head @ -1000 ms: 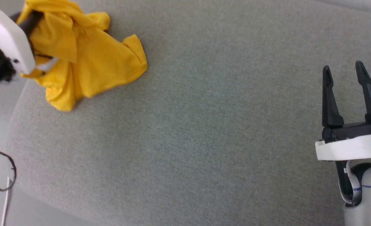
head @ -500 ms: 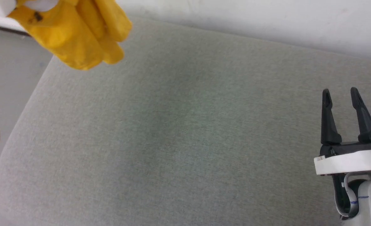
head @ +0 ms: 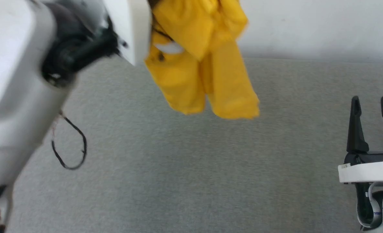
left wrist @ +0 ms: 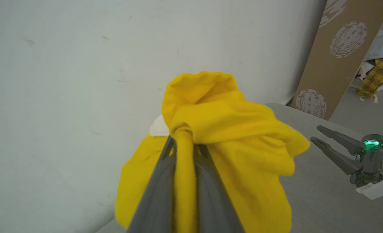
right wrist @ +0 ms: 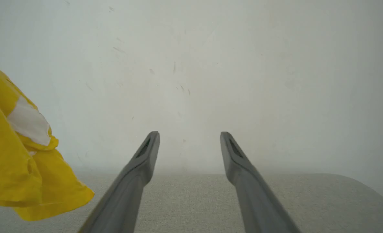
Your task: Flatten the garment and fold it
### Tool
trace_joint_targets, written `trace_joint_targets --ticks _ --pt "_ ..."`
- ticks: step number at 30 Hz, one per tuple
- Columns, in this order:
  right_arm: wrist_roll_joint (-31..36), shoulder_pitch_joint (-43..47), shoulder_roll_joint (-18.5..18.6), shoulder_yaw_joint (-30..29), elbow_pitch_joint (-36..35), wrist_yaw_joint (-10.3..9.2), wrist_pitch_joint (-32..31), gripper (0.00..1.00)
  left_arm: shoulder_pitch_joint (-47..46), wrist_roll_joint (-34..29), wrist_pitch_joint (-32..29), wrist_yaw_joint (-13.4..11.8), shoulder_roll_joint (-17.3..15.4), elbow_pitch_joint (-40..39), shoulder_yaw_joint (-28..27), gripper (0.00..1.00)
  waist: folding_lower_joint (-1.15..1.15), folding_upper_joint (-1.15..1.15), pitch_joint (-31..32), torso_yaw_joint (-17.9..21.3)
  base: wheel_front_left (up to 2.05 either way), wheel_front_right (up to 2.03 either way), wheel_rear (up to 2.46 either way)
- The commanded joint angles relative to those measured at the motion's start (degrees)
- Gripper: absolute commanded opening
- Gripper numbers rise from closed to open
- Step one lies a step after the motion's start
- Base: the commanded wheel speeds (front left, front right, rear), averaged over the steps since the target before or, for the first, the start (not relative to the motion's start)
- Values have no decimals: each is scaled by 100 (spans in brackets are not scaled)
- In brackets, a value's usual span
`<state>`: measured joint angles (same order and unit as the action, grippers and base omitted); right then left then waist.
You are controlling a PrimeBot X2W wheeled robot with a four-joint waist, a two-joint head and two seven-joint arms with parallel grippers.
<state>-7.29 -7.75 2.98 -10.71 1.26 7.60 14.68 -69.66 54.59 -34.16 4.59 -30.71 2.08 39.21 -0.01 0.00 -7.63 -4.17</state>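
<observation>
The garment [head: 207,74], a bright-yellow shirt with a white patch, hangs bunched in the air above the grey cushioned surface [head: 210,181]. In the left wrist view my left gripper [left wrist: 186,144] is shut on a twisted strand of the garment [left wrist: 233,129], and the rest drapes around the fingers. My left arm [head: 23,81] looms large at the left of the head view, its fingers out of the frame. My right gripper [head: 369,103] stands open and empty at the lower right, apart from the garment. In the right wrist view the open gripper [right wrist: 189,136] faces the wall, with the garment [right wrist: 16,168] hanging at the left.
A white wall [head: 308,26] rises behind the grey surface. A black cable loop [head: 71,152] hangs by my left arm. A brown cardboard panel [left wrist: 340,55] leans on the wall, with a yellow plaid cloth [left wrist: 377,76] beyond it.
The garment has been lifted off the surface and carried rightward toward the middle, held by my left gripper. The head camera has tilted up. My right gripper stays open.
</observation>
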Motion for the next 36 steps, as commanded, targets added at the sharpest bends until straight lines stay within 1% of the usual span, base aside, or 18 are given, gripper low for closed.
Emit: trace_joint_targets --ticks 1,6,7,11,17,22,23,24,25,26,28,31,34,36 --pt "-42 81 -10 -68 -35 -11 25 100 256 10 115 54 126 -59 164 0 1 0 145 511 0 0 0" --pt "-92 103 -10 -181 -63 -11 28 100 861 28 482 42 490 -38 459 0 1 0 21 853 0 0 0" --pt "-92 103 -10 -181 -63 -11 28 100 861 28 482 42 490 -38 459 0 1 0 21 853 0 0 0" --pt "-165 100 -10 -184 -45 -11 30 100 1437 -352 788 72 554 201 946 0 1 0 -83 1062 0 0 0" --pt "-194 112 -10 -121 -49 -11 30 100 2286 -785 1176 72 616 1182 1590 0 1 0 -281 1171 0 0 0" --pt "-112 105 -10 -134 -26 -11 31 100 2781 -696 1546 69 1018 1941 1767 0 1 0 -344 1053 0 0 0" --pt "-96 104 -10 -129 -17 -11 31 100 2823 -716 1626 59 1095 2059 1792 24 1 0 -342 1011 0 0 0" --pt "-82 99 -10 -118 -9 -11 31 100 2843 -741 1728 49 1165 2162 1801 54 1 0 -334 970 0 0 0" --pt "-67 90 -10 -106 -1 -11 31 100 2843 -790 1886 9 1227 2246 1781 95 1 0 -319 929 0 0 0" --pt "-56 81 -10 -89 6 -11 31 100 2834 -826 2100 -51 1289 2305 1716 100 1 0 -295 892 0 0 0" --pt "-39 83 -10 -54 21 -11 31 100 2828 -834 2492 -158 1374 2361 1549 100 1 0 -223 837 0 0 0" --pt "-25 98 -10 -12 63 -11 31 100 2861 -871 3117 -300 1312 2175 1269 100 1 0 -86 811 0 0 0" --pt "-32 149 -10 39 92 -11 31 100 3130 -817 3758 -596 1033 1745 842 100 1 0 20 838 0 0 0" --pt "-52 213 -10 52 93 -11 31 100 3437 -854 4251 -971 740 1374 502 100 1 0 56 856 0 0 0"
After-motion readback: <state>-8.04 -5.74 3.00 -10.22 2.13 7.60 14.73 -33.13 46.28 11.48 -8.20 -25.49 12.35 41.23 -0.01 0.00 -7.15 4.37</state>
